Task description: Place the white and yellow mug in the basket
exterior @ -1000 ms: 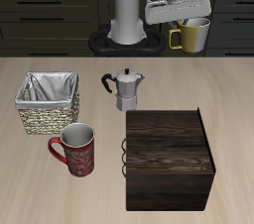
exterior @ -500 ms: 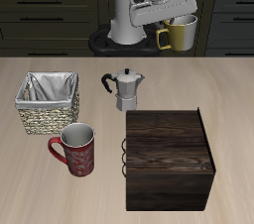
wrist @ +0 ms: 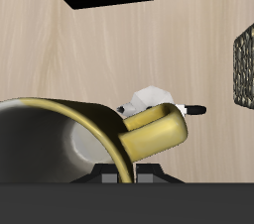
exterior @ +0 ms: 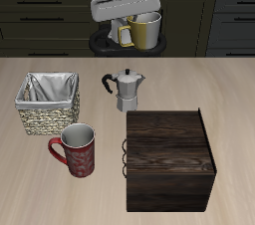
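Note:
My gripper (exterior: 139,17) is shut on the rim of the white and yellow mug (exterior: 144,32) and holds it high in the air, above the table's back edge. The mug hangs below the fingers with its yellow loop handle toward the basket's side. In the wrist view the mug (wrist: 69,139) fills the foreground, its greyish inside and handle plain. The basket (exterior: 47,104) is a woven wicker square with pale cloth lining. It stands on the table, well apart from the mug and nearer the front; one edge of it shows in the wrist view (wrist: 244,61).
A silver moka pot (exterior: 125,91) stands mid-table, roughly below the held mug. A red patterned mug (exterior: 78,150) stands in front of the basket. A dark wooden box (exterior: 169,159) takes the table's front part beside them.
My gripper has carried the mug sideways across the table's back toward the basket's side, still high. The things on the table have not moved.

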{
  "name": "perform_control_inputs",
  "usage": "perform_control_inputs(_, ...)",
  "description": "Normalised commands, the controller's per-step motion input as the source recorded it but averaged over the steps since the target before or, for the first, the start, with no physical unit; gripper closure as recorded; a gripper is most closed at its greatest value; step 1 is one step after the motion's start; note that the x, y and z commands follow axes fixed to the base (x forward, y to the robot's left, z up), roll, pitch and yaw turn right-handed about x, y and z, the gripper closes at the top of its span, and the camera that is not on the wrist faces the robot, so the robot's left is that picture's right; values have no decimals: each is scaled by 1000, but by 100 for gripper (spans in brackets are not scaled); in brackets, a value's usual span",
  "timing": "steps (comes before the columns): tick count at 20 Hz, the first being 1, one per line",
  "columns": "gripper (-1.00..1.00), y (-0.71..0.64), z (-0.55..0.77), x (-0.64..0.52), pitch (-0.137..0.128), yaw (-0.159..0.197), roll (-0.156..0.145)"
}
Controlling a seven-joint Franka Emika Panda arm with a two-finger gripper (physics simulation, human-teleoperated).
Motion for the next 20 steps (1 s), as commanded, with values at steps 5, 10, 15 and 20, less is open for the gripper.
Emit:
perform_control_inputs(5,100,-715,25,148,44,6,-31)
perform_control_inputs(10,100,-635,39,107,23,3,-71)
perform_control_inputs(15,100,-612,158,5,-3,-12,-41)
perform_control_inputs(20,100,-614,172,57,-28,-6,-70)
